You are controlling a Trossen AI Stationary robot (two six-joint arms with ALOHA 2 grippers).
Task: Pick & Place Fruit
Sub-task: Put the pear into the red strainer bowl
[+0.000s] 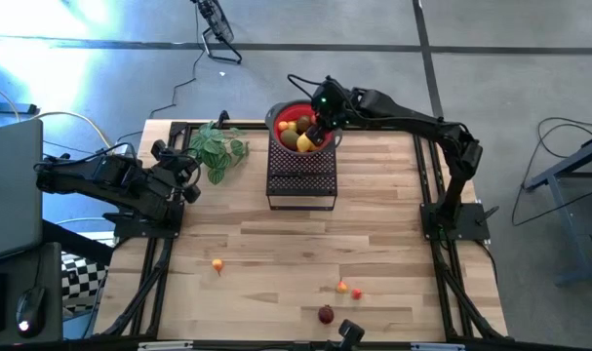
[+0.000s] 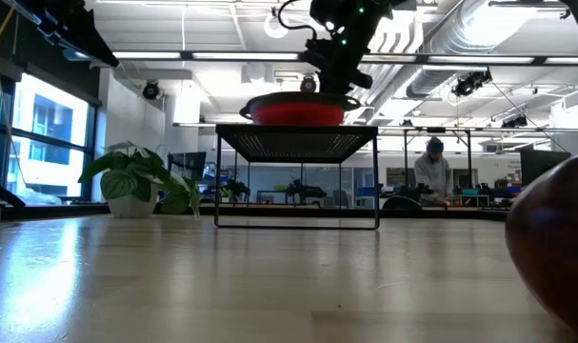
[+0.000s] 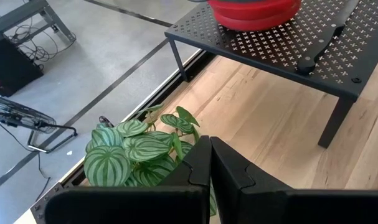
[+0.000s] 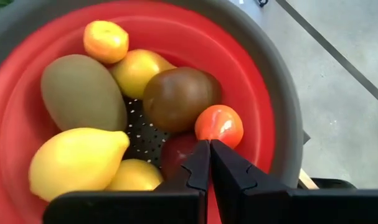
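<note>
Currently right pincer (image 1: 320, 125) poised over the red bowl (image 1: 288, 114) on the black perforated stand (image 1: 300, 177), fingers pressed together with nothing between them — seen plainly in the right wrist view, tips just above a small red-orange fruit (image 4: 219, 124) and a dark red one (image 4: 178, 153) beneath. Bowl already crowded: large lemon (image 4: 76, 162), olive-green oval (image 4: 83, 92), brown oval (image 4: 180, 98), small orange piece (image 4: 106, 41), two more yellow ones. Four pieces remaining on the worktop (image 1: 276, 263): orange one (image 1: 217, 263) toward the left, red-and-orange pair (image 1: 348, 289) and dark red ball (image 1: 326, 314) near the front edge. Left pincer (image 1: 185, 175) parked beside the leafy plant (image 1: 217, 148), fingers shut, idle. Risks, judged: shut tips lowering further could nudge the stacked fruit and roll the top piece over the rim; stand is raised, so a spill means a drop and a runaway. Round pieces near the front edge likely to roll off if clipped off-centre. Bowl sits toward the stand's back edge — a sideways knock might shift it.
</note>
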